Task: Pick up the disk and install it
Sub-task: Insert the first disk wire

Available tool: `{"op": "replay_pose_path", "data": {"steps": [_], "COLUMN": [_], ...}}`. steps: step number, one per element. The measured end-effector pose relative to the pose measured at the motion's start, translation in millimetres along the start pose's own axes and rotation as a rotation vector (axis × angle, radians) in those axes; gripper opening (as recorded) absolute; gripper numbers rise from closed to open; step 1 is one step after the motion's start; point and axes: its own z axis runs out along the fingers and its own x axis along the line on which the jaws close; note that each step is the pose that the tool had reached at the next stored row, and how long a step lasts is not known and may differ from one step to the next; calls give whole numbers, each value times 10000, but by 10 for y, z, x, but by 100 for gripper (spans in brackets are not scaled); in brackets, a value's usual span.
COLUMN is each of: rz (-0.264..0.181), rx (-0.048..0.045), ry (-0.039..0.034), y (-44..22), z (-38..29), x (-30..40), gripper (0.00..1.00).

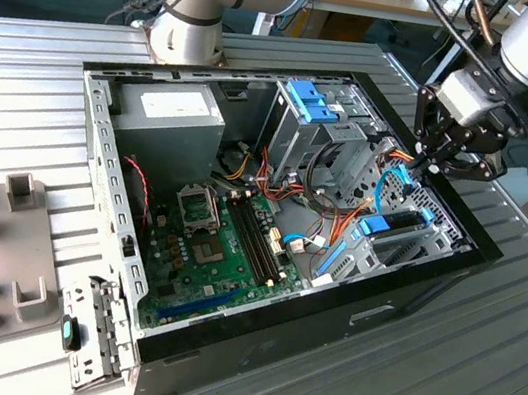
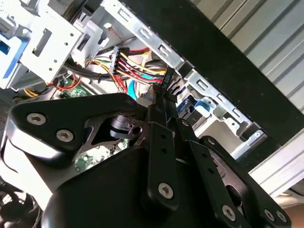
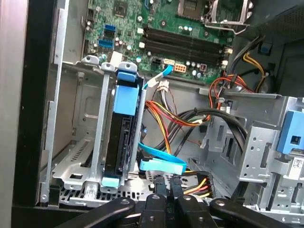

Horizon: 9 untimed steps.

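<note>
The disk [image 3: 124, 137] stands on edge in a slot of the metal drive bay [image 3: 78, 142], with its light-blue rail frame along the edges. In the exterior view the disk [image 1: 386, 225] lies low in the case, near the exterior view's right wall. My gripper [image 1: 430, 164] hangs just above that corner of the case, a short way from the disk and not touching it. In both wrist views the black fingers [image 3: 160, 187] lie close together, gripping a black cable plug with coloured wires.
The open computer case [image 1: 432, 286] lies on a ribbed metal table. Inside are the green motherboard [image 1: 226, 242], a grey power supply [image 1: 172, 111] and a tall metal cage with a blue clip [image 1: 312, 104]. Coloured wires [image 3: 175, 118] and a blue flat cable [image 3: 161, 164] lie beside the bay.
</note>
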Motion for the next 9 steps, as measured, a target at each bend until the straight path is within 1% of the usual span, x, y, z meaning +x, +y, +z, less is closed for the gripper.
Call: {"op": "replay_pose_path", "data": {"steps": [1, 2, 6, 9], "rz": [277, 483, 1026, 1171], "rx": [99, 122, 183, 199], "ry": [48, 78, 144, 162], "y": [0, 0, 1, 1], "z": [0, 0, 0, -1], "x": [0, 0, 0, 1], "gripper": [16, 16, 16, 16]}}
